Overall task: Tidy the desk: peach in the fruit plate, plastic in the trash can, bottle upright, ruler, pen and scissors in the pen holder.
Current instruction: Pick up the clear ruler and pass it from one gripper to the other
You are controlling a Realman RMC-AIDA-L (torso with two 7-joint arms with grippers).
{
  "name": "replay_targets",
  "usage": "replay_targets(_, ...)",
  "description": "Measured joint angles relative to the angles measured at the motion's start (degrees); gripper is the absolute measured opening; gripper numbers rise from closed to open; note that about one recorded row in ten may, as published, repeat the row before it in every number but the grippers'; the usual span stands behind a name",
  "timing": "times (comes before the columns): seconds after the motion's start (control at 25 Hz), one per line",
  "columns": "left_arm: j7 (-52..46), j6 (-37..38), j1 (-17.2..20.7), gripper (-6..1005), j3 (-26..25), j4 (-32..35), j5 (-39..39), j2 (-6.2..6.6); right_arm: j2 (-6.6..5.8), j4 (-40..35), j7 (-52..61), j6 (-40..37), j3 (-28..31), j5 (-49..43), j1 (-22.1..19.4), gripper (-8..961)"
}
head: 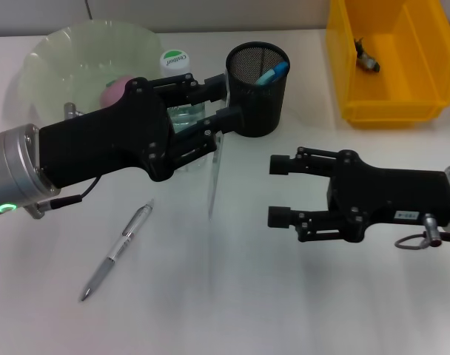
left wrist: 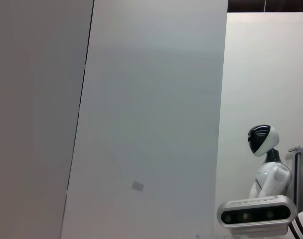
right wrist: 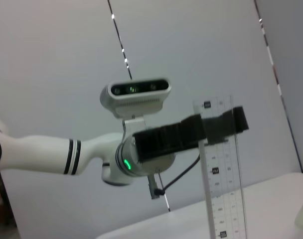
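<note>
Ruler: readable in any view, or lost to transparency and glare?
Head view: ruler edge-on, a thin clear sliver under the left gripper, soft shadow on the table. Right wrist view: ruler face-on, markings legible. Left wrist view: not shown.

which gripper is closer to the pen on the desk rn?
Left. The left gripper hangs above and beyond the pen, holding the clear ruler upright. The right gripper is open, farther off on the pen's right, past the ruler.

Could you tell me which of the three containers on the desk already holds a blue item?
The black mesh pen holder: a blue item pokes from its top. The green fruit plate holds a pink peach, and the yellow bin holds a dark scrap.
</note>
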Motion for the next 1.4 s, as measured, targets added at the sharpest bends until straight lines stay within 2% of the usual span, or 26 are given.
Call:
replay_targets(0.4,0.0,-0.1,-1.1,385,0.2,-0.2,-0.1,-0.02,0.35,2.3,-3.8,1.5,-0.6,2.8,2.7,815)
replay_targets(0.72,0.1,0.1,-3.1,386,0.9,-2.8,-0.1,-0.16,0.36,5.3,-3.9,3.6,-0.6,3.1,6.0,816)
replay_targets(1.12,0.1,0.1,-3.6,388,1.0,-2.9,-0.1,-0.18,0.36,5.6,-4.0,5.3,-4.1,3.3,6.5,816)
replay_targets(1.4,0.1,0.0,-4.0,389,0.8,-2.8,-0.1,-0.10,0.36,5.6,-4.1,5.3,-4.1,3.6,6.6,815)
